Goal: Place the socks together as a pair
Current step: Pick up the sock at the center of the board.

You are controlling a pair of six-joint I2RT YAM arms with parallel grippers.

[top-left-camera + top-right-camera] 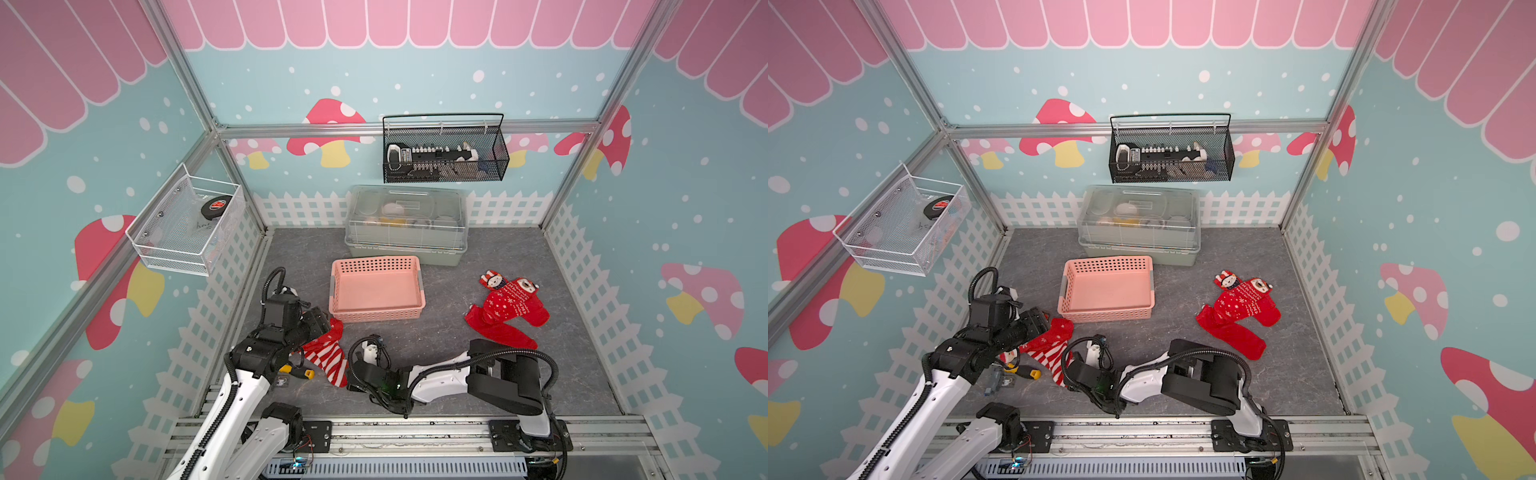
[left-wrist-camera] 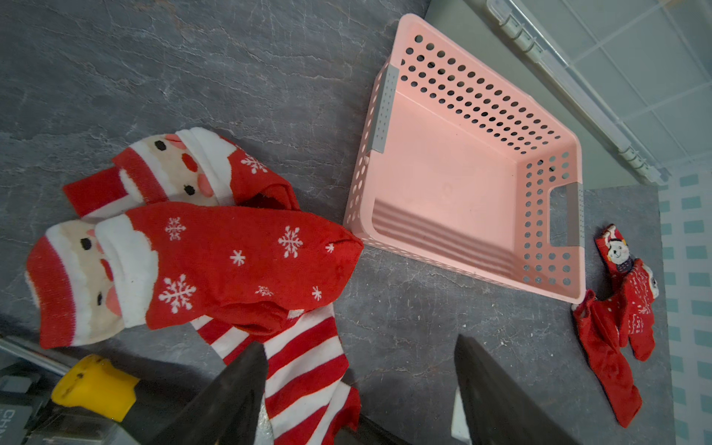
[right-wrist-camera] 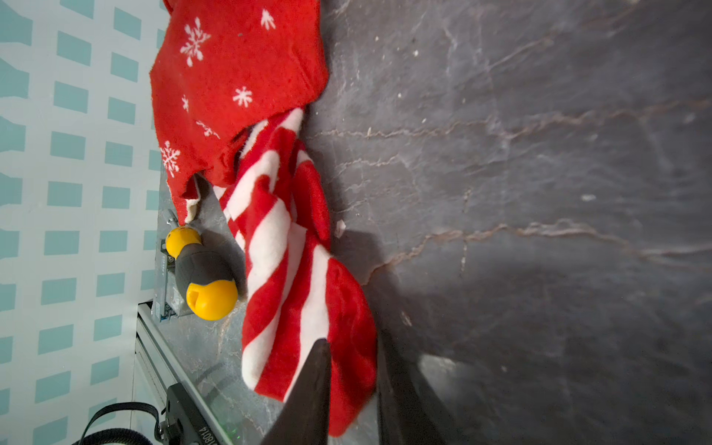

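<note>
Right end effector (image 3: 350, 345) pinches red toe of striped sock (image 3: 277, 239), lower left in both top views. Left end effector (image 2: 359, 341) spread wide, gripping nothing, over same sock. Draw gently: snowflake Santa socks (image 2: 239, 254) overlap far end, and fuzzy limp fleece likely drags. Hard screwdriver handle (image 3: 204, 277) lies just beside.

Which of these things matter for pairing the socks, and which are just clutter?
For the job:
- two Santa socks
- striped sock
- heap of red socks with animal faces

Lying about:
- pink basket
- screwdriver
- lidded box
- black wall basket
- white wall basket
</note>
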